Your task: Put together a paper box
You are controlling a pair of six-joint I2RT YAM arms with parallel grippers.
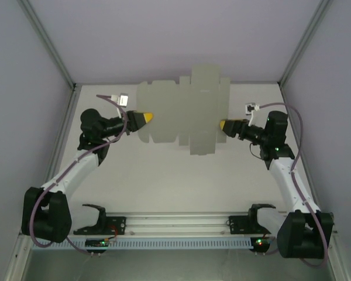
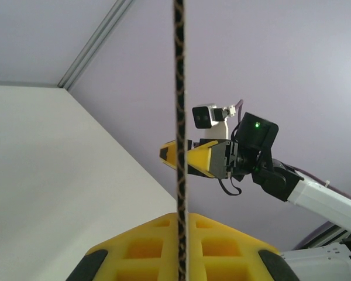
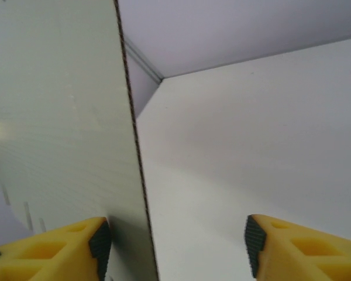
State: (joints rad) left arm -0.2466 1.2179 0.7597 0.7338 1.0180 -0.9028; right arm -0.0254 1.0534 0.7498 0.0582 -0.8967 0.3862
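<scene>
The paper box (image 1: 181,111) is a flat grey die-cut sheet with flaps and tabs, held in the air above the table. My left gripper (image 1: 145,117) is shut on the sheet's left edge. In the left wrist view the sheet (image 2: 179,88) shows edge-on as a thin vertical line pinched between the yellow fingers (image 2: 134,246). My right gripper (image 1: 224,124) is at the sheet's right edge and stands open. In the right wrist view the sheet (image 3: 58,117) reaches in between the jaws and lies against the left pad (image 3: 100,243), while the right pad (image 3: 253,240) stays far off it.
The white table (image 1: 175,181) lies below the sheet, inside grey walls with aluminium posts (image 1: 47,47) at the corners. A rail (image 1: 175,225) with both arm bases runs along the near edge. The right arm's wrist (image 2: 254,146) shows beyond the sheet in the left wrist view.
</scene>
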